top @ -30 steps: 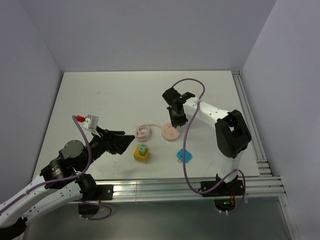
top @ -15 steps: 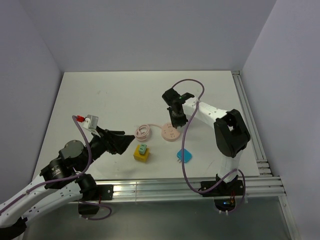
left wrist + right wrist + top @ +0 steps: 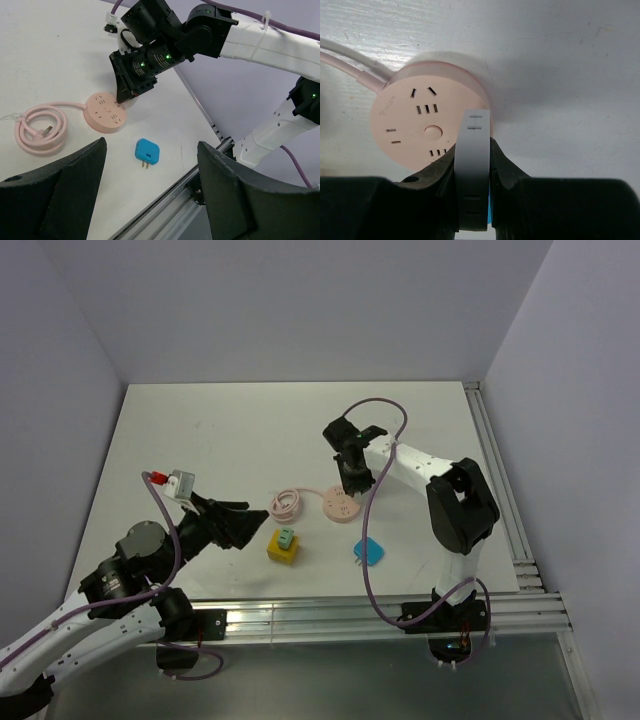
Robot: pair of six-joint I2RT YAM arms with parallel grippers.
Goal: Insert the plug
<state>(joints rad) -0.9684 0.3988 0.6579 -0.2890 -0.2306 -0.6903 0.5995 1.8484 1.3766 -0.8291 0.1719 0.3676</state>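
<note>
A round pink power socket (image 3: 340, 506) lies on the white table, its cable coiled (image 3: 287, 503) to its left. My right gripper (image 3: 351, 476) hangs just above the socket's far right edge, shut on a flat light-grey plug (image 3: 474, 130). In the right wrist view the plug stands between the black fingers (image 3: 445, 165) and overlaps the socket's (image 3: 415, 125) right rim; whether they touch I cannot tell. A second, blue plug (image 3: 372, 552) lies loose on the table, prongs showing (image 3: 147, 151). My left gripper (image 3: 252, 524) is open and empty, left of the socket.
A yellow block with a green piece on top (image 3: 284, 545) sits just right of the left gripper's tips. An aluminium rail (image 3: 400, 605) runs along the table's near edge, and another (image 3: 495, 470) along its right side. Grey walls close in the back and sides.
The right gripper has stayed above the socket with the plug still in it. The left arm has not moved.
</note>
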